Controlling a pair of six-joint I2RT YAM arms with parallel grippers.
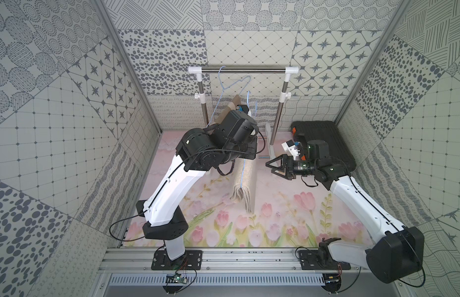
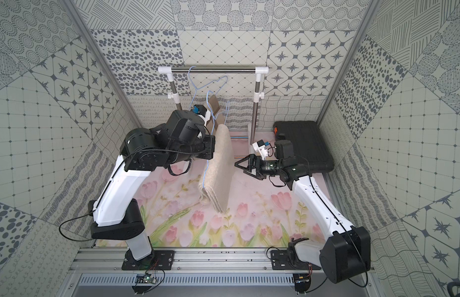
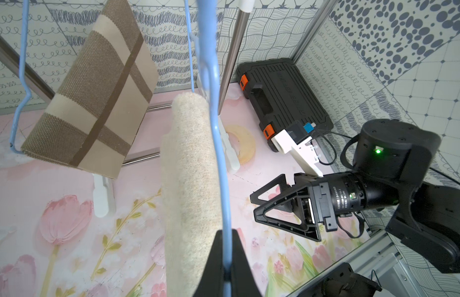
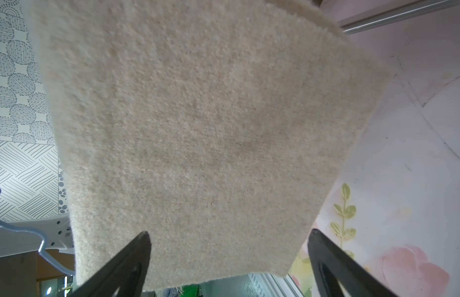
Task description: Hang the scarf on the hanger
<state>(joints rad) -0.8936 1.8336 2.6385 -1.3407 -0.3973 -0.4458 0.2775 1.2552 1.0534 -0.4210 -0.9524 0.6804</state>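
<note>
Note scarf (image 3: 190, 180) draped over blue hanger (image 3: 218, 144), above the middle of the table (image 1: 275, 226). Note left hand (image 3: 226, 239) clamped shut on the hanger wire; right hand (image 3: 252, 205) spread wide, empty, just beside the scarf. Avoid tilting the hanger: likely to slide the cloth off. Avoid brushing the scarf with the right hand: same risk.

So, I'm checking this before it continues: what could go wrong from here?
The scarf is only draped over the hanger pinched by the left gripper; a tilt could slide it off. The open right gripper sits close and might snag it. The striped cloth hanging from the rail could tangle.
</note>
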